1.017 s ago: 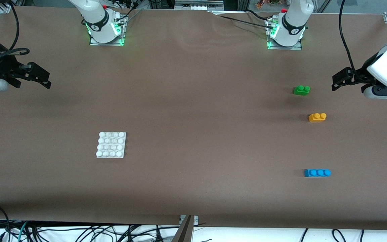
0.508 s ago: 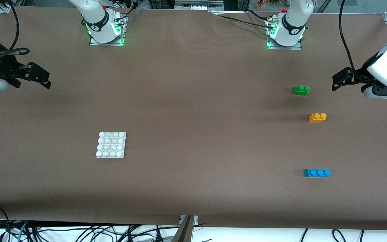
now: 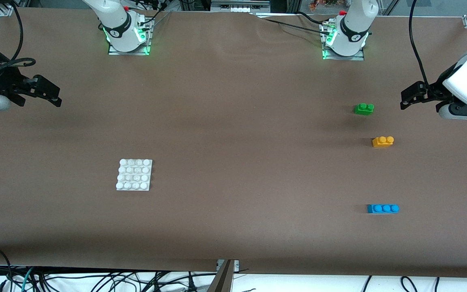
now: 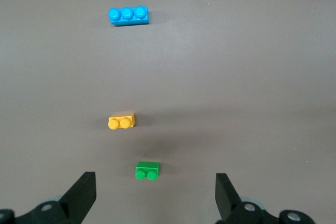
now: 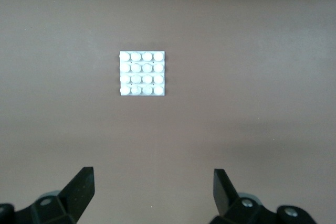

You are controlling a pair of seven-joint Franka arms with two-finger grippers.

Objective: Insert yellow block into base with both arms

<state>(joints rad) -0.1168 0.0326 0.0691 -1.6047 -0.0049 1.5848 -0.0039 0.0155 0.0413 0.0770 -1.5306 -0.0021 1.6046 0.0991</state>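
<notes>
The yellow block (image 3: 383, 141) (image 4: 122, 121) lies on the brown table toward the left arm's end, studs up. The white studded base (image 3: 134, 174) (image 5: 142, 73) lies flat toward the right arm's end, nearer the front camera. My left gripper (image 3: 408, 98) (image 4: 155, 192) hangs open and empty at the table's edge, beside the green brick and apart from the yellow block. My right gripper (image 3: 51, 94) (image 5: 154, 190) hangs open and empty at the other end of the table, well away from the base. Both arms wait.
A green two-stud brick (image 3: 364, 108) (image 4: 147, 170) sits farther from the front camera than the yellow block. A blue three-stud brick (image 3: 383, 208) (image 4: 128, 14) sits nearer to it. Arm bases (image 3: 127, 36) (image 3: 345, 40) stand along the table's back edge.
</notes>
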